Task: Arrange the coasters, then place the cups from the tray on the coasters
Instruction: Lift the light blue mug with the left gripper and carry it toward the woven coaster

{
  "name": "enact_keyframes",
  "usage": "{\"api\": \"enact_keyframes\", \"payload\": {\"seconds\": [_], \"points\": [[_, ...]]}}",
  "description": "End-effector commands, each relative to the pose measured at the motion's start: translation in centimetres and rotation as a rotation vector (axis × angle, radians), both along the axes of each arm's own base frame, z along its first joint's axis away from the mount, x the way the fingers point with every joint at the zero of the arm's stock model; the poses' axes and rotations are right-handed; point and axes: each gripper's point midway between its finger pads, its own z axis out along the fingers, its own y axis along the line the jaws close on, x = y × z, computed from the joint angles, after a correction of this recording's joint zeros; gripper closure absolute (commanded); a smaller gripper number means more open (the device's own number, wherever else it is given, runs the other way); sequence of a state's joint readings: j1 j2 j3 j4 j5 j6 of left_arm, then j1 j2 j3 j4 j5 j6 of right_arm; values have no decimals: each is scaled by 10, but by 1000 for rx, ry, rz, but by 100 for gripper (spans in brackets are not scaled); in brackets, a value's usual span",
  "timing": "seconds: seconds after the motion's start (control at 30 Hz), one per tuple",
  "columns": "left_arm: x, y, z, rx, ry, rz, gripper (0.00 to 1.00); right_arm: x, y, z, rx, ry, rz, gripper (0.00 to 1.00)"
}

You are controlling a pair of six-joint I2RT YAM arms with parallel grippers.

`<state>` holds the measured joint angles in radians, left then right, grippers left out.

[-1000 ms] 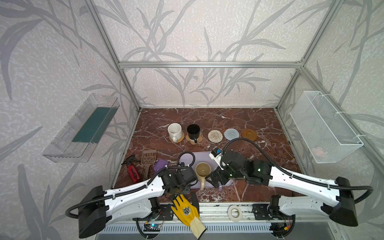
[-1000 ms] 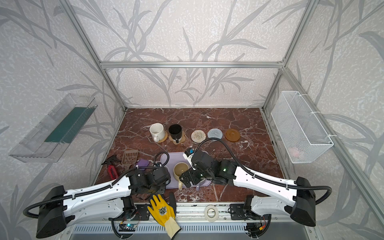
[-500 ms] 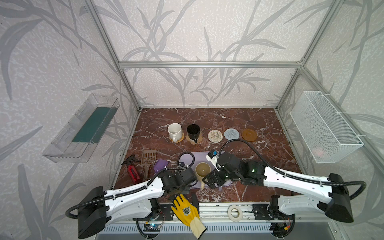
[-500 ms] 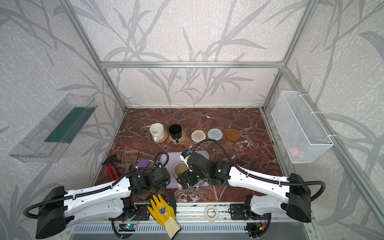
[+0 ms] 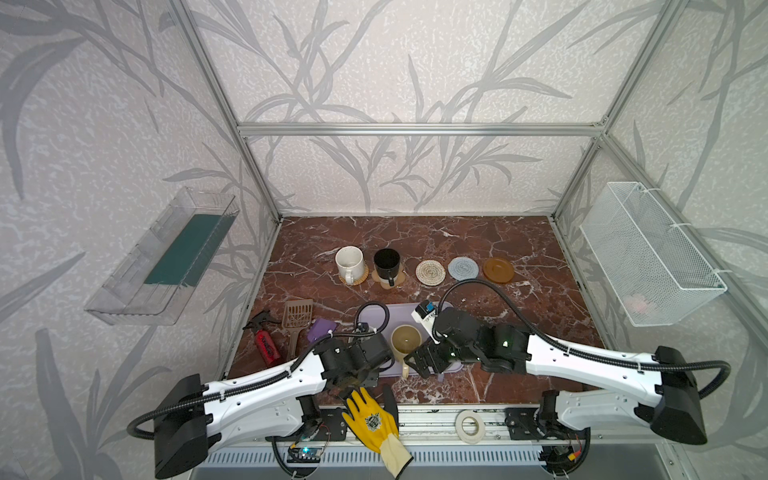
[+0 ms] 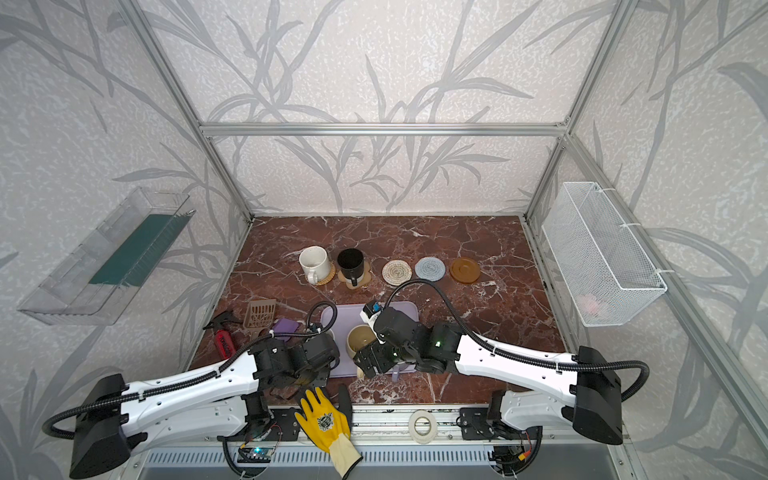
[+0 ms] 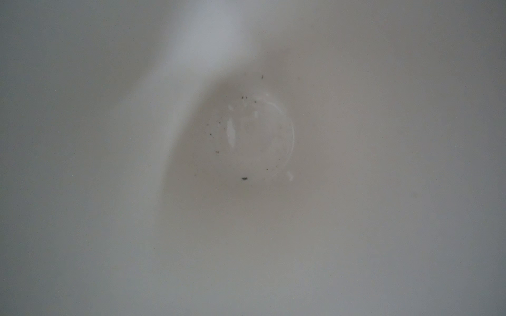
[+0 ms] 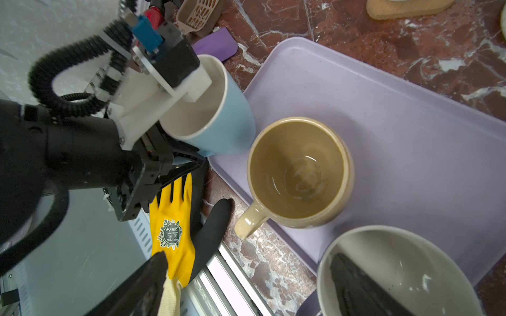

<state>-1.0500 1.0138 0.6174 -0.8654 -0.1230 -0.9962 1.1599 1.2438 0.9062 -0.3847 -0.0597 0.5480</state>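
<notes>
At the back, a white cup (image 5: 349, 262) stands on the orange coaster (image 5: 360, 279) and a black cup (image 5: 386, 264) on the paw coaster (image 5: 399, 279). The cream rope coaster (image 5: 430, 272), grey-blue coaster (image 5: 463, 268) and brown coaster (image 5: 498, 270) are bare. On the lavender tray (image 5: 403, 313) stands the cream-yellow cup (image 5: 405, 338). At the tray's left front corner my left gripper (image 8: 191, 164) is shut on the light blue cup (image 8: 219, 109); its wrist view shows only the cup's pale inside (image 7: 246, 136). My right gripper (image 8: 246, 262) is open, with one finger (image 8: 356, 287) inside the lavender cup (image 8: 410, 262).
A yellow glove (image 5: 372, 419) and a white tape roll (image 5: 469, 426) lie on the front rail. Left of the tray are a purple spatula (image 5: 320, 328), a brown scoop (image 5: 297, 313) and a red spray bottle (image 5: 266, 343). A wire basket (image 5: 648, 253) hangs on the right wall.
My left gripper has closed on the light blue cup. The right gripper has shifted a little to the left over the tray's front.
</notes>
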Motion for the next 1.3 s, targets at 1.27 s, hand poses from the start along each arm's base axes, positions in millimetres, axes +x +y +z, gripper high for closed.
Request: {"api": "enact_keyframes", "payload": {"seconds": [1.27], "points": [[123,-97,146,-55,-224,-139,100,79,-75,73,138,-52,-331,1]]}}
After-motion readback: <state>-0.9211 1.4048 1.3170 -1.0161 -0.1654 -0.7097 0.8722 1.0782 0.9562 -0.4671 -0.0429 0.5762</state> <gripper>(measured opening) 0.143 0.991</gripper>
